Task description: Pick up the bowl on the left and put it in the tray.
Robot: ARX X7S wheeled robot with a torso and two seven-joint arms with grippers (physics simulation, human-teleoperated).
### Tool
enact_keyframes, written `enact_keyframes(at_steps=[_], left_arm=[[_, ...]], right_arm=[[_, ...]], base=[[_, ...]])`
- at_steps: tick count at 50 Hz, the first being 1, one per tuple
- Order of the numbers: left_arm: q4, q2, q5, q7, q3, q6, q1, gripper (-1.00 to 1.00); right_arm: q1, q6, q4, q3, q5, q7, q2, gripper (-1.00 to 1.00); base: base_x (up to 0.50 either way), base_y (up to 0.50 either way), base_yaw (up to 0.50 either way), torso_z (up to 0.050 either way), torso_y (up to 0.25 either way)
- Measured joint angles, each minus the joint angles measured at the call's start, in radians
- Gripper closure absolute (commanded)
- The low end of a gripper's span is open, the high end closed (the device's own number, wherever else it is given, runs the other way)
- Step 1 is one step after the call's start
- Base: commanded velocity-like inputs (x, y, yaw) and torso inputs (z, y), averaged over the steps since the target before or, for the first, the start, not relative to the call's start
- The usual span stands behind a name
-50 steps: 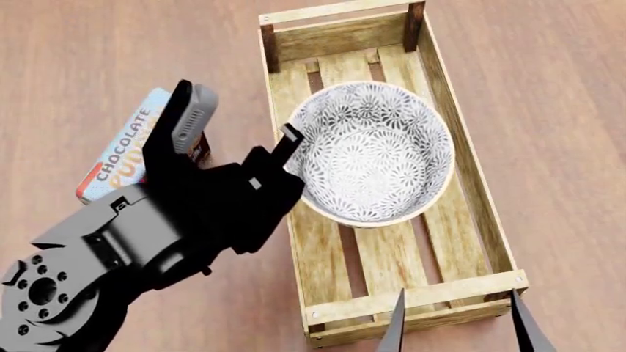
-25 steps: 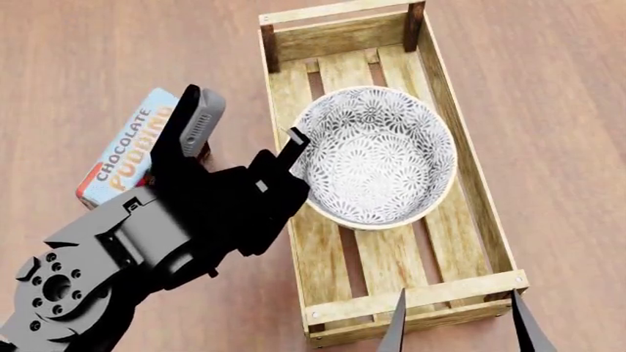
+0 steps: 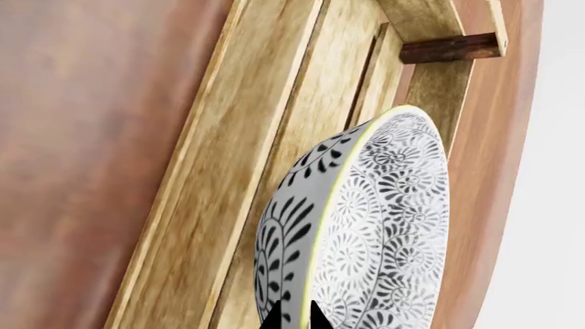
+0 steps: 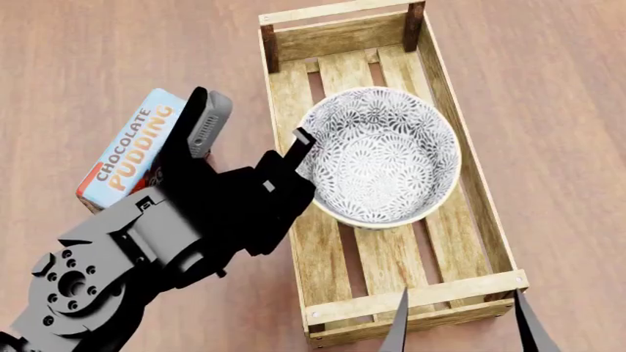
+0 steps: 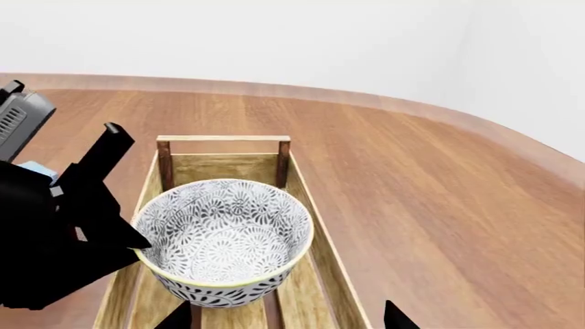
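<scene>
The bowl (image 4: 382, 158), white with a dense grey-black floral pattern, is inside the tray (image 4: 338, 33), near its middle and about as wide as the tray. My left gripper (image 4: 298, 147) is at the bowl's left rim. In the left wrist view its two dark tips (image 3: 294, 319) straddle the cream rim of the bowl (image 3: 384, 226) with only the wall between them, shut on it. The right wrist view shows the bowl (image 5: 224, 233) low in the wooden tray (image 5: 224, 168). My right gripper (image 4: 459, 326) hangs open at the tray's near end, holding nothing.
A chocolate pudding box (image 4: 132, 150) lies on the wooden table left of the tray, partly behind my left arm. The table's curved edge (image 5: 512, 147) runs beyond the tray on the right, seen from the right wrist.
My left arm has shifted a little to the right with the bowl, and the bowl now sits closer to the tray's right side and more level.
</scene>
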Motion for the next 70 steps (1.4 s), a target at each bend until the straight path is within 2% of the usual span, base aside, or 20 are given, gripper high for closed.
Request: enact_keyframes(at_steps=[41,63,64,70], left_arm=[[-0.168,0.013,-0.217,0.151,0.292,0.113,-0.105,1.0],[-0.242,0.01,-0.454,0.27,0.563,0.196,-0.199,1.0],[-0.243,0.01,-0.46,0.272,0.571,0.199,-0.201,-1.0],[-0.229,0.013,-0.482,0.299,0.59,0.217,-0.217,-1.0]], right_arm=[[-0.007,-0.008,-0.007,0.009,0.012,0.009,0.011,-1.0],[-0.009,-0.013,-0.007,0.011,0.017,0.013,0.015,-1.0],[-0.009,-0.013,-0.007,0.011,0.017,0.013,0.016,-1.0],[-0.008,-0.014,-0.007,0.01,0.017,0.014,0.016,-1.0]], base=[[0.0,0.0,0.0,0.0,0.0],[0.0,0.0,0.0,0.0,-0.001],[0.0,0.0,0.0,0.0,0.0],[0.0,0.0,0.0,0.0,0.0]])
